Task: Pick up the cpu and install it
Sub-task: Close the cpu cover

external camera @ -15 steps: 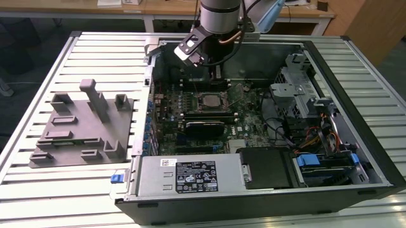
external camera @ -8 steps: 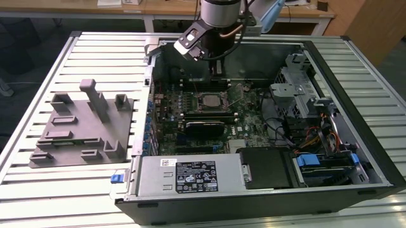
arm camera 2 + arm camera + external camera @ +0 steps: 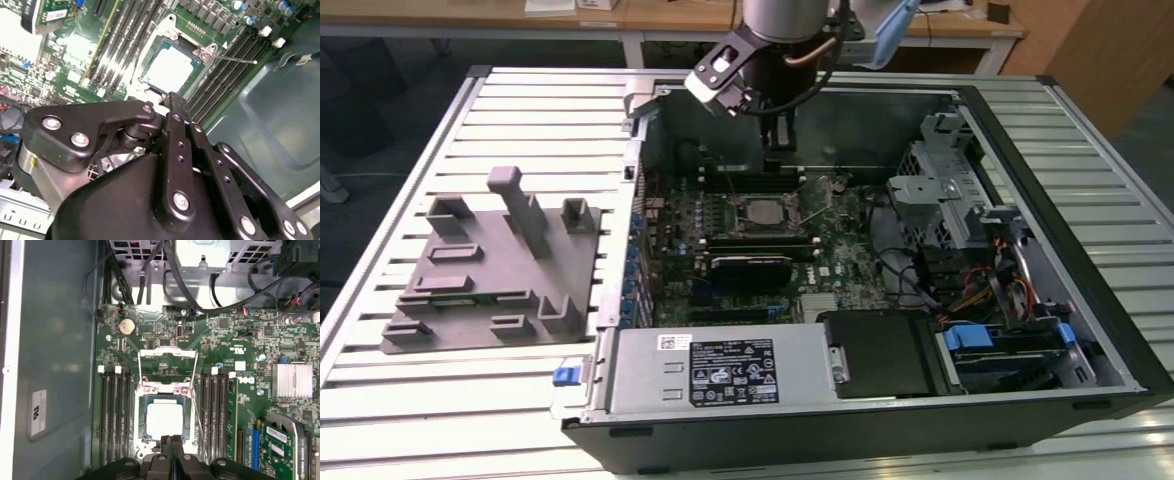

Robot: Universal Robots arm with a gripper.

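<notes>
The cpu is a pale silver square lying flat in the socket on the green motherboard, seen in both wrist views and in the exterior view. The socket's metal frame stands flipped open beside it, and its thin wire lever sticks out free. My gripper hangs above the socket's edge, a little off the chip, and is not touching it. Its two black fingers are pressed together with nothing between them. In the exterior view the gripper is inside the open case, toward its back wall.
The open computer case lies on a slatted white table. Memory slots flank the socket. Cables, a drive cage and a power supply crowd the case. A grey plastic tray with upright posts lies at the exterior view's left.
</notes>
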